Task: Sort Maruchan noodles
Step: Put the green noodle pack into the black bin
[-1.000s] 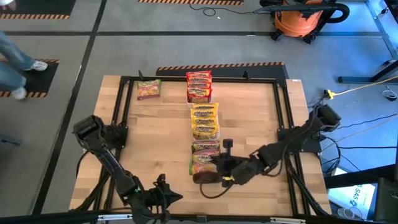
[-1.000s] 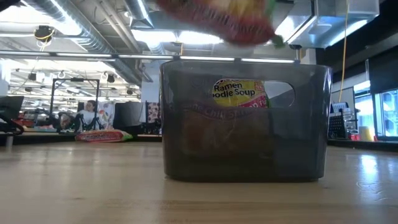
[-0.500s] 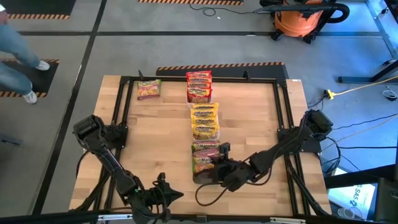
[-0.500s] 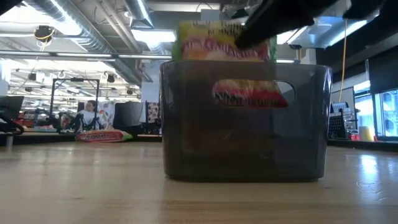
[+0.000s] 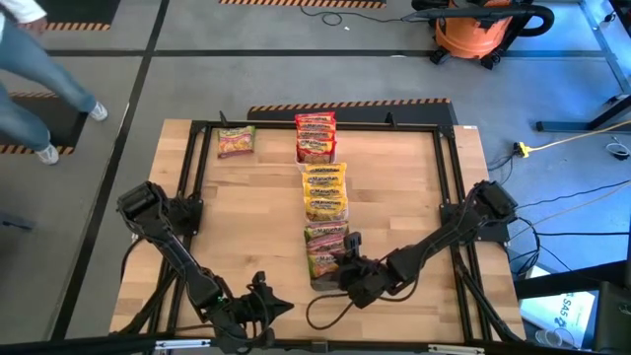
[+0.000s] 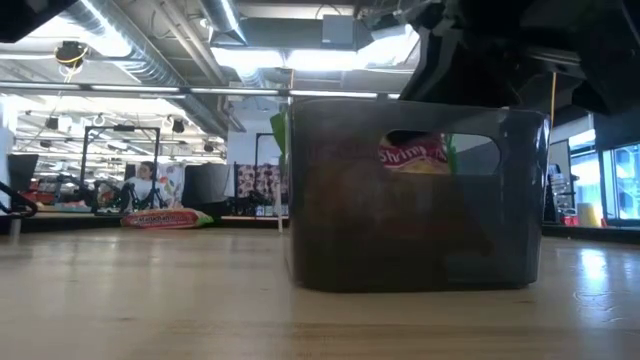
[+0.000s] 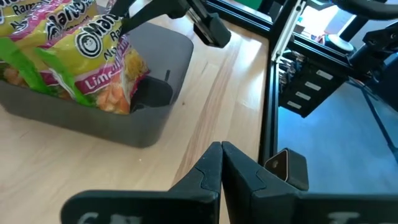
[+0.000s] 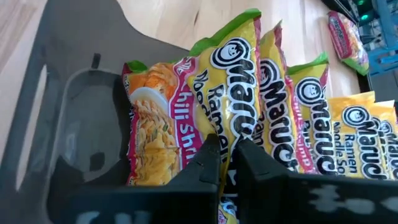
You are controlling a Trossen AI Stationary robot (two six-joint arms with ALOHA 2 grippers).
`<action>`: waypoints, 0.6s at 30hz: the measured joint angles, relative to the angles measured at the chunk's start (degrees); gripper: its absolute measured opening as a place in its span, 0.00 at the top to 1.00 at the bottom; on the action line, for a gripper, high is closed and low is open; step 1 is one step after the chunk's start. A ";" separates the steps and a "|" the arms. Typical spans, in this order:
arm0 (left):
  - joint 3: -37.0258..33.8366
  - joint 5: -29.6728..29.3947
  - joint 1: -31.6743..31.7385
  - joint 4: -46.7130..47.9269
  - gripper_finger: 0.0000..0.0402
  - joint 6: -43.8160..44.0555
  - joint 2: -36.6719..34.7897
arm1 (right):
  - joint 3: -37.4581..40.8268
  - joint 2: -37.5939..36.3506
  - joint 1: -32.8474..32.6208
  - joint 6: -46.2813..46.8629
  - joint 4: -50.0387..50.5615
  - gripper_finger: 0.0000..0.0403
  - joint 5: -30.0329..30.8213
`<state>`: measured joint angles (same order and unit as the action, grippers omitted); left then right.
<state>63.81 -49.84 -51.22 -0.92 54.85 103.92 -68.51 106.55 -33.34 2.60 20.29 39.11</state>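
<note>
Maruchan noodles [image 8: 233, 99] in dark tray [image 7: 155, 74]

dark bin [image 6: 415, 200] on table [image 5: 246, 217] | orange vacuum [image 5: 478, 30] | person [image 5: 30, 69]

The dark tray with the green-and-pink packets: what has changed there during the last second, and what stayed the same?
The right claw, shut on a green-and-pink packet, lowered it from above the dark tray in among the others. In the low view the tray slid slightly to the picture's right. The left claw stayed shut near the front edge; the loose packet and the red and yellow rows did not move.
</note>
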 joint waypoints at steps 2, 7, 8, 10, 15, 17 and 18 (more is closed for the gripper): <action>0.00 0.01 0.00 0.01 1.00 0.00 0.00 | -0.02 0.10 0.15 0.73 0.47 0.98 -0.42; 0.00 0.01 0.00 0.00 1.00 0.00 0.00 | -0.07 0.10 1.22 3.58 0.64 0.82 -3.37; 0.00 0.02 0.00 -0.01 1.00 0.01 0.00 | -0.07 0.10 1.20 3.70 0.64 0.78 -4.09; 0.00 0.02 0.00 -0.01 1.00 0.02 0.00 | -0.28 0.10 1.18 3.74 0.80 0.70 -5.32; 0.00 0.60 0.07 -0.01 1.00 -0.09 0.00 | -6.71 0.10 1.07 4.14 7.51 0.55 -8.84; 0.00 1.72 0.31 -0.01 1.00 -0.72 0.00 | -10.51 -0.18 1.07 5.34 13.40 0.52 -10.88; 0.00 2.54 0.51 0.02 1.00 -1.13 -0.06 | -12.24 -0.50 1.06 6.27 16.04 0.50 -12.22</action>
<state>63.81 -47.31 -50.71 -0.90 53.72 103.86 -80.75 106.05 -32.28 8.87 36.34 26.89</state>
